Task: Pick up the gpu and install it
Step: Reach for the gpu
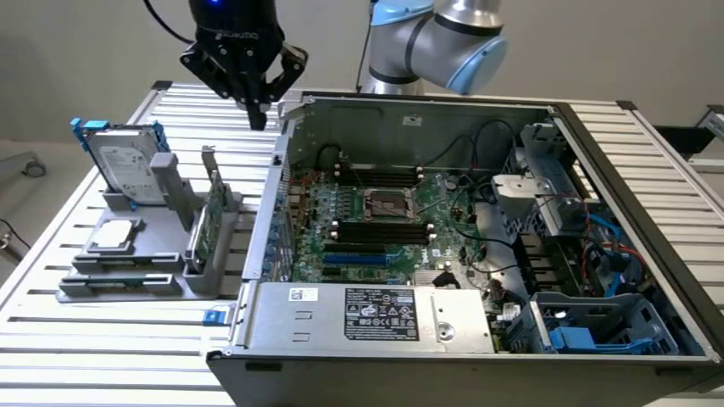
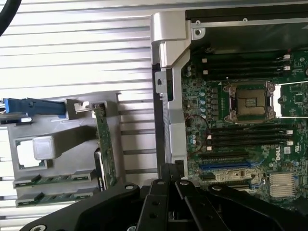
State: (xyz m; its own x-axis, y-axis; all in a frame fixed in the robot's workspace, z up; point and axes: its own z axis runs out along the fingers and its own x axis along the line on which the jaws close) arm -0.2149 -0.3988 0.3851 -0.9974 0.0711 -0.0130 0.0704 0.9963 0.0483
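One gpu [image 1: 212, 222], one hard drive [image 1: 122, 165], one processor chip [image 1: 117, 236], one grey holder [image 1: 127, 285], one computer case [image 1: 430, 114].

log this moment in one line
claw: shut, empty, above table beside pc case | gpu: upright in grey rack, not grasped

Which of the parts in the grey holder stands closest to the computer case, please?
The gpu, the thin green card on edge at the case-side end of the holder; the hard drive and processor chip sit farther to the exterior view's left.
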